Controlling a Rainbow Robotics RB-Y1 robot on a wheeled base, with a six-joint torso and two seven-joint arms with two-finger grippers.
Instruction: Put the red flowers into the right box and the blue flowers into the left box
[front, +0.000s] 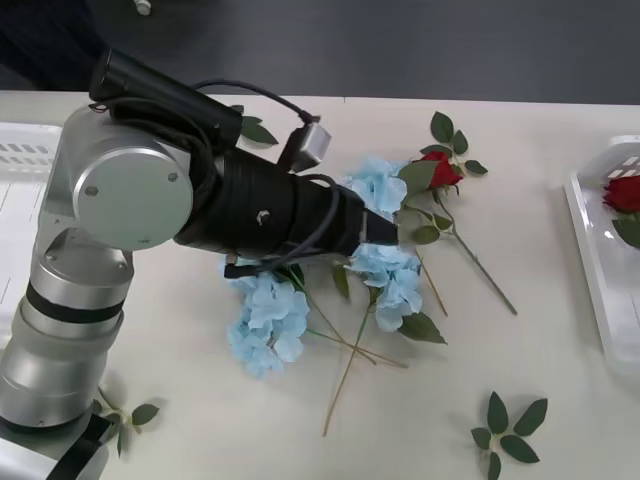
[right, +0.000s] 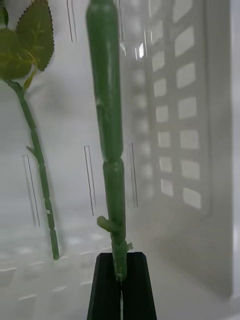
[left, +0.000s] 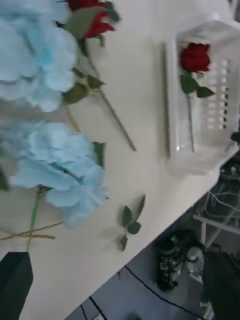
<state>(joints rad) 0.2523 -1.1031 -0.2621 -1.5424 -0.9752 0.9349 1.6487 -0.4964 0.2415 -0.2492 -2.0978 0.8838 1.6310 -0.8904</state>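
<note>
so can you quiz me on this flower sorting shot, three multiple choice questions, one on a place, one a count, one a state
1. Where does the red flower that is off the table lie?
A. in the left box
B. in the right box
C. on the floor

2. How many clusters of blue flowers lie on the table?
A. one
B. six
C. three

3. The right gripper is
A. shut on a green stem
B. wide open
C. shut on a loose leaf sprig

Key: 1 B, the front view shows its bloom inside the white box at the right edge. 2 C, three pale blue clusters lie mid-table. 3 A, its black fingers pinch the stem's end in the right wrist view.

The left gripper hangs open over the blue flowers.
</note>
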